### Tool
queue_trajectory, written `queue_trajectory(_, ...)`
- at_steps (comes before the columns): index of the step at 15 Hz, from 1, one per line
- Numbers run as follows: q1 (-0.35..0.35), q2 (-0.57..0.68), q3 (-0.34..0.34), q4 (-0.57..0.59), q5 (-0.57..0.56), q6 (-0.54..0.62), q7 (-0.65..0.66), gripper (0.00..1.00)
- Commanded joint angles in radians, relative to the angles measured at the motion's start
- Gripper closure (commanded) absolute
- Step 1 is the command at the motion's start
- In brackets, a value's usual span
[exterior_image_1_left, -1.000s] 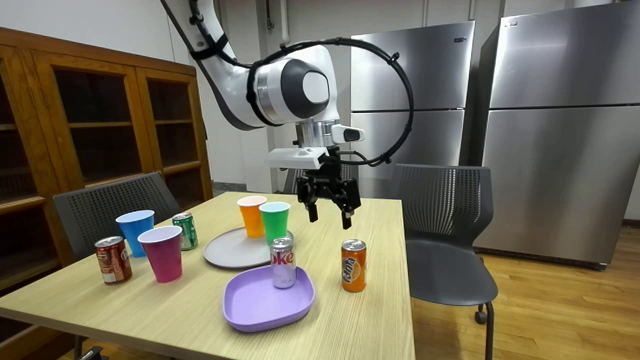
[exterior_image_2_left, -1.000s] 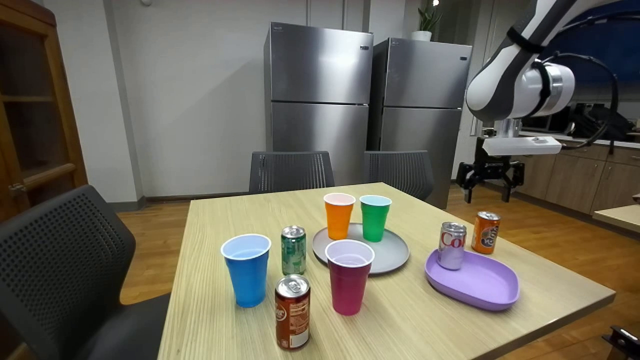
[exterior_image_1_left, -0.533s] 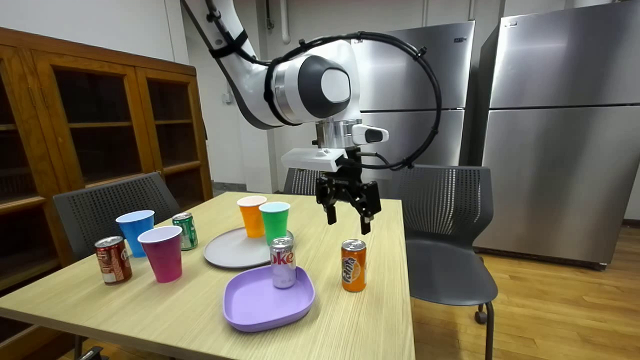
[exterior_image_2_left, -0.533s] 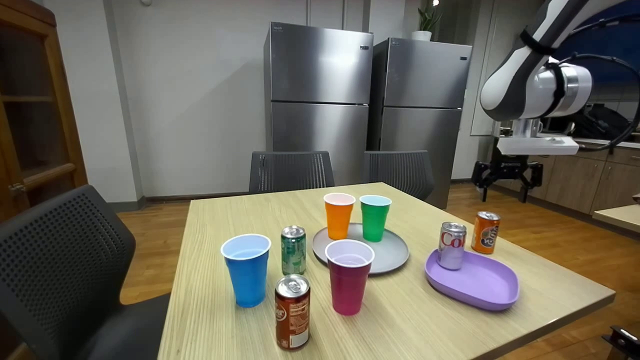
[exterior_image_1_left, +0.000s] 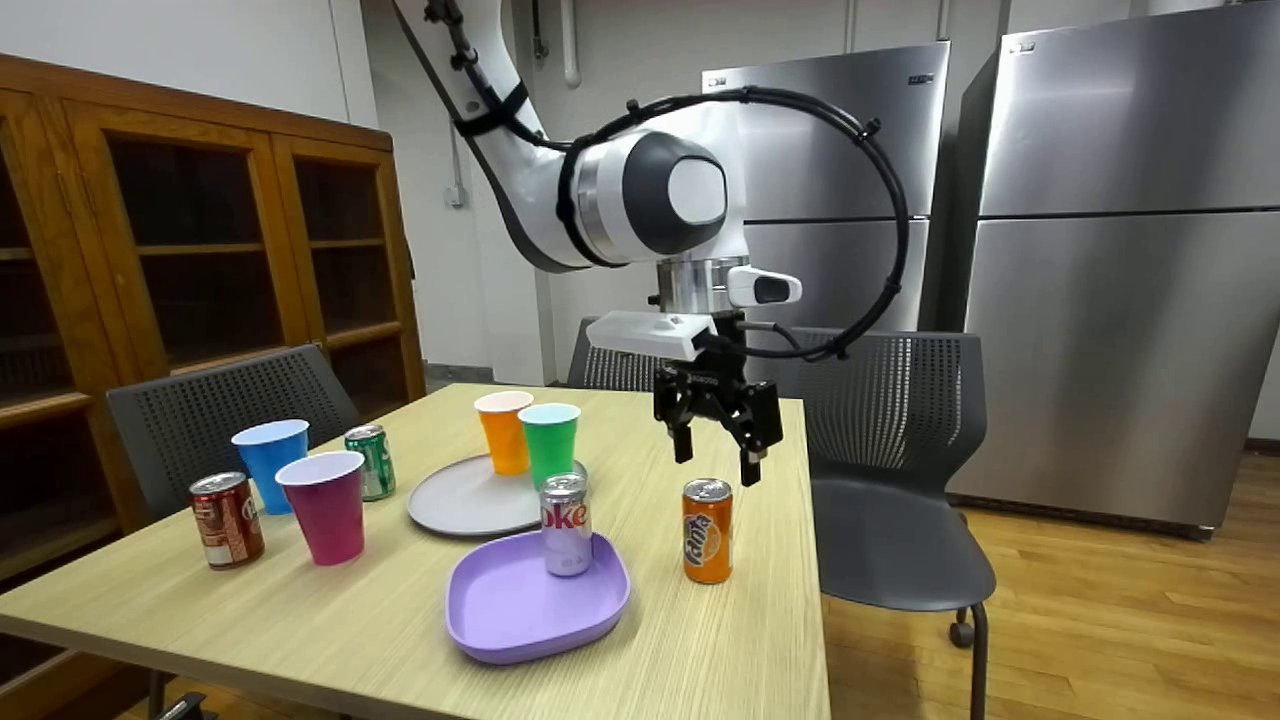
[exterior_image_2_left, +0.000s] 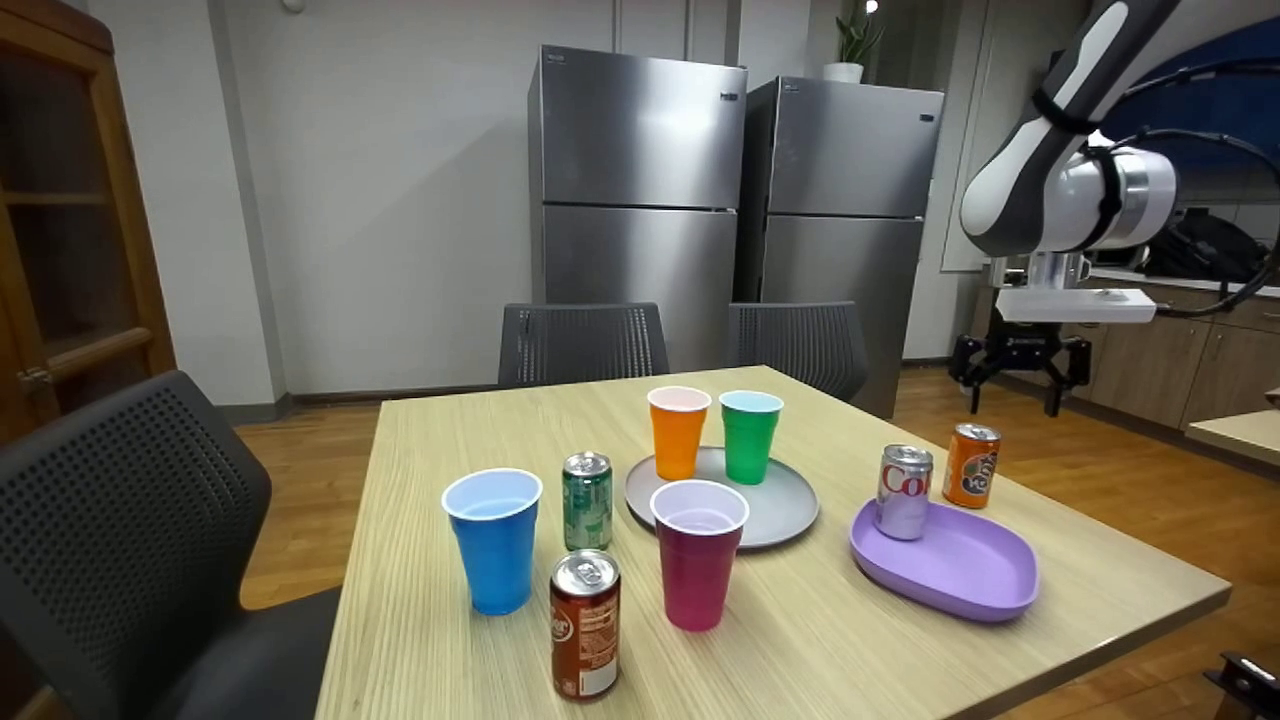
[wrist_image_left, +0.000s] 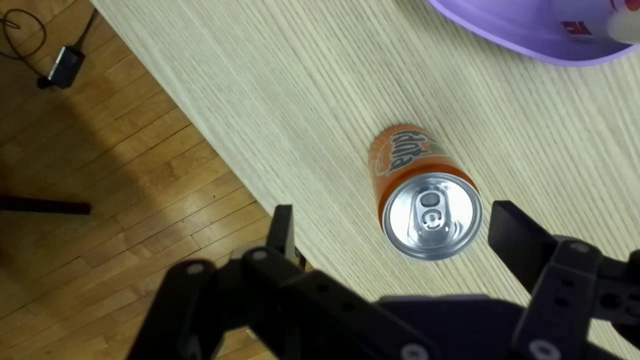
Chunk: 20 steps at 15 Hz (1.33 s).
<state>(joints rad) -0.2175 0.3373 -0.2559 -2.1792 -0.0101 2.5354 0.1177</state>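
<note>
My gripper (exterior_image_1_left: 717, 457) hangs open with nothing between its fingers, above and slightly behind an orange Fanta can (exterior_image_1_left: 708, 535). Seen from the wrist, the upright Fanta can (wrist_image_left: 432, 215) appears between the two fingertips, closer to the right one, with no visible contact. In both exterior views air separates the gripper (exterior_image_2_left: 1013, 402) from the can's top. Beside it, a silver Diet Coke can (exterior_image_1_left: 567, 530) stands in a purple tray (exterior_image_1_left: 500, 610). Part of that purple tray (wrist_image_left: 500, 30) shows at the top right of the wrist view.
A grey plate (exterior_image_2_left: 790, 515) carries an orange cup (exterior_image_2_left: 678, 435) and a green cup (exterior_image_2_left: 750, 440). Further off stand a blue cup (exterior_image_2_left: 495, 550), a magenta cup (exterior_image_2_left: 698, 565), a green can (exterior_image_2_left: 587, 505) and a brown can (exterior_image_2_left: 586, 630). The table edge (wrist_image_left: 200, 132) runs close to the Fanta can.
Over the last second my gripper has moved rightward in both exterior views, then downward toward the Fanta can. Its jaws have stayed open. Cans, cups and tray have not moved.
</note>
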Motion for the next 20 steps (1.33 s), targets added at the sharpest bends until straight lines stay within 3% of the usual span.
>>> queue_trajectory(1, -0.009, 0.06, 0.026, 0.083, 0.036, -0.052, -0.01, 0.0)
queue_trajectory(15, 0.001, 0.182, 0.052, 0.183, 0.042, -0.103, 0.004, 0.0)
queue_trajectory(16, 0.001, 0.185, 0.052, 0.185, 0.041, -0.1, 0.007, 0.03)
queue_trajectory(17, 0.002, 0.183, 0.049, 0.185, 0.038, -0.102, 0.008, 0.27)
queue_trajectory(19, 0.004, 0.175, 0.046, 0.178, 0.036, -0.099, 0.012, 0.31)
queue_trajectory(20, 0.006, 0.17, 0.044, 0.172, 0.034, -0.096, 0.015, 0.37)
